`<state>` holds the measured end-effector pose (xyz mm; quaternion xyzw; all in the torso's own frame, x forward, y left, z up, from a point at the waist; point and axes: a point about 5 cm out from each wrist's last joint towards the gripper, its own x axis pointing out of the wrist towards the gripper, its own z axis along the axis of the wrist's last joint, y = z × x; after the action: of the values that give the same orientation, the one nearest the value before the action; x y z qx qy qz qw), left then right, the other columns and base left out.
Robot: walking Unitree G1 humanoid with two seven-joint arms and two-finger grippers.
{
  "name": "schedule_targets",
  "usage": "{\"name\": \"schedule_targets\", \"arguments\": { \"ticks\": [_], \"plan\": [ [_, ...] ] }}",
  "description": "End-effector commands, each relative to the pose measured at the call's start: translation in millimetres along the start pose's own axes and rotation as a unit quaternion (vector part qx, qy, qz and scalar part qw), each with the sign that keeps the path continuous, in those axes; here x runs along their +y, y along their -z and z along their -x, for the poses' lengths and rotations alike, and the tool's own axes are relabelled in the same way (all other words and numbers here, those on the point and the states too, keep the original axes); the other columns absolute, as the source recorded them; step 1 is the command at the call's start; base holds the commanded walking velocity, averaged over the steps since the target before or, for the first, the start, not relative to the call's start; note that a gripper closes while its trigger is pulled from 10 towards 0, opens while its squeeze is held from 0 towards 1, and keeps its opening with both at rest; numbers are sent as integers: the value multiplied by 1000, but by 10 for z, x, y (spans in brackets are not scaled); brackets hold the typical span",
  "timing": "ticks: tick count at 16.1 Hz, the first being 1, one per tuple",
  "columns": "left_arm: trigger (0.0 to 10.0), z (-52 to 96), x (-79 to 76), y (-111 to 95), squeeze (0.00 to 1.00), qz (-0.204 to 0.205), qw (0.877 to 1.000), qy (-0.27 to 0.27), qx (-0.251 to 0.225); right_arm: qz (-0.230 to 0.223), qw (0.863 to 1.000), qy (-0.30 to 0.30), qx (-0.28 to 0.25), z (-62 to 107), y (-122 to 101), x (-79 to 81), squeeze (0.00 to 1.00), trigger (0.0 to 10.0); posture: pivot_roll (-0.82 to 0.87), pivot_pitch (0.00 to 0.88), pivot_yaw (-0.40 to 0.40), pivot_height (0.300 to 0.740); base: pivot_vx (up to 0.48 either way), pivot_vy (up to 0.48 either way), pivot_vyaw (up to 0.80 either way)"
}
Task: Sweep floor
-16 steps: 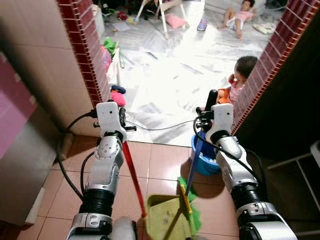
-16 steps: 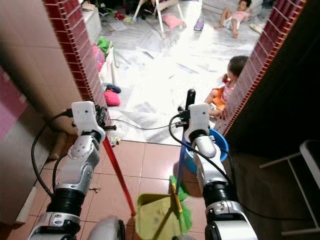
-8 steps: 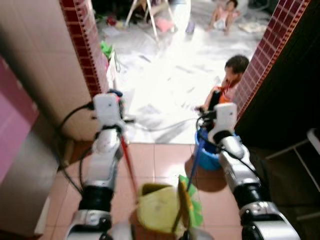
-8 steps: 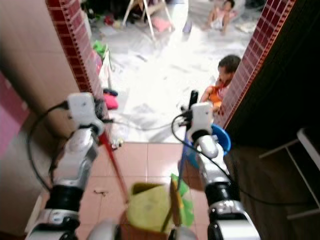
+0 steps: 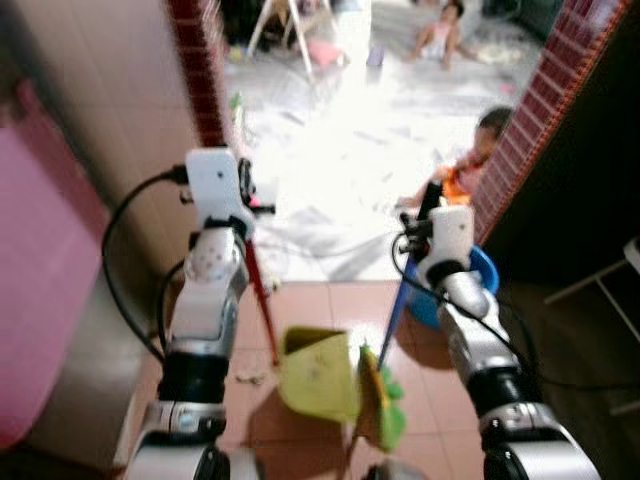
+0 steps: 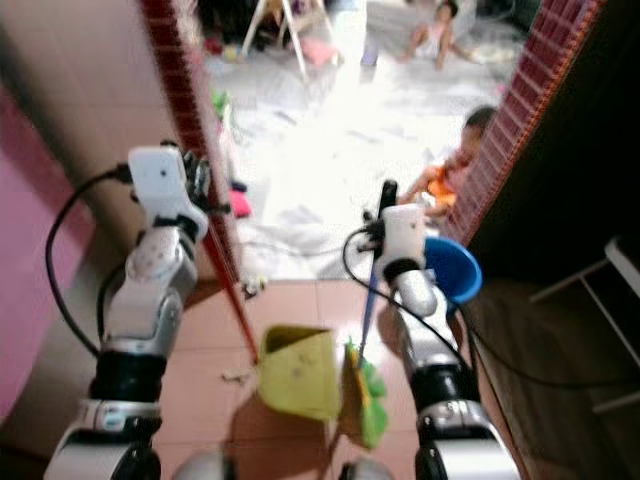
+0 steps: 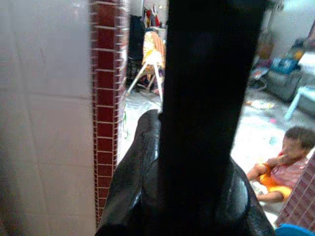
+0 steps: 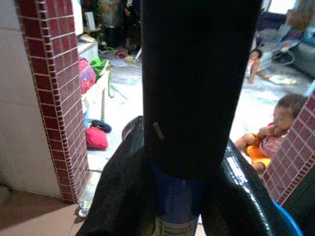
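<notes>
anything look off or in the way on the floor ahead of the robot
A person sits on the floor in the doorway, close beyond the right gripper holding the blue broom handle. A black cable trails across the threshold. Small debris lies on the tiles by the yellow-green dustpan, which the left gripper's red handle carries.

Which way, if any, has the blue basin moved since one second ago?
No. The blue basin still sits at the foot of the right-hand brick wall; only the camera shifted.

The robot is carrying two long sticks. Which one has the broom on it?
The blue stick in the right hand: it runs down to the green broom head. The red stick in the left hand leads to the yellow-green dustpan.
</notes>
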<state>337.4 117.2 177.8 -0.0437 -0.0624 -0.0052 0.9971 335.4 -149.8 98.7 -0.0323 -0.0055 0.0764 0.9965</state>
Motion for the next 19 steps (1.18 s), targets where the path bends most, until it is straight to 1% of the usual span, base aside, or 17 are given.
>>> {"name": "schedule_targets", "arguments": {
  "ticks": [1,6,8,9,10,11,12,14,16,18,19],
  "plan": [
    [10000,-17,82,-128,0,0,1000,-15,-23,-1,1000,-12,-23,-60,-115,90,0,10000,31,0,-46,740,0,480,0],
    [10000,-31,109,-149,0,-16,999,-25,-30,-1,1000,-11,-24,-68,-117,87,0,10000,34,0,-46,740,0,456,0],
    [10000,-28,140,-158,0,-24,998,-38,-36,0,1000,-10,-25,-68,-119,89,0,10000,34,0,-46,740,0,0,0],
    [10000,-28,154,-159,0,-34,998,-43,-41,0,1000,-10,-25,-71,-121,86,0,10000,33,0,-48,740,0,0,0],
    [10000,-24,159,-150,0,-36,997,-45,-42,1,1000,-11,-26,-75,-124,80,0,10000,33,0,-50,740,0,0,0],
    [10000,-15,168,-155,0,-47,997,-45,-48,1,1000,-12,-27,-76,-127,79,0,10000,33,0,-50,740,0,0,0],
    [10000,-13,177,-152,0,-46,997,-46,-48,2,1000,-12,-27,-78,-128,79,0,10000,33,0,-50,740,0,0,0],
    [10000,-14,214,-152,0,-54,996,-48,-50,3,1000,-12,-28,-82,-132,80,0,10000,35,0,-52,740,0,0,0],
    [10000,-7,278,-138,0,-70,994,-60,-54,5,999,-15,-28,-87,-132,89,0,10000,36,0,-52,740,0,0,0],
    [10000,-6,301,-131,0,-79,993,-66,-58,5,999,-17,-28,-89,-134,96,0,10000,39,0,-55,740,0,0,0],
    [10000,0,254,-147,0,-115,989,-51,-77,15,999,-31,-33,-89,-144,134,0,10000,39,0,-55,740,0,0,0]
  ]
}}
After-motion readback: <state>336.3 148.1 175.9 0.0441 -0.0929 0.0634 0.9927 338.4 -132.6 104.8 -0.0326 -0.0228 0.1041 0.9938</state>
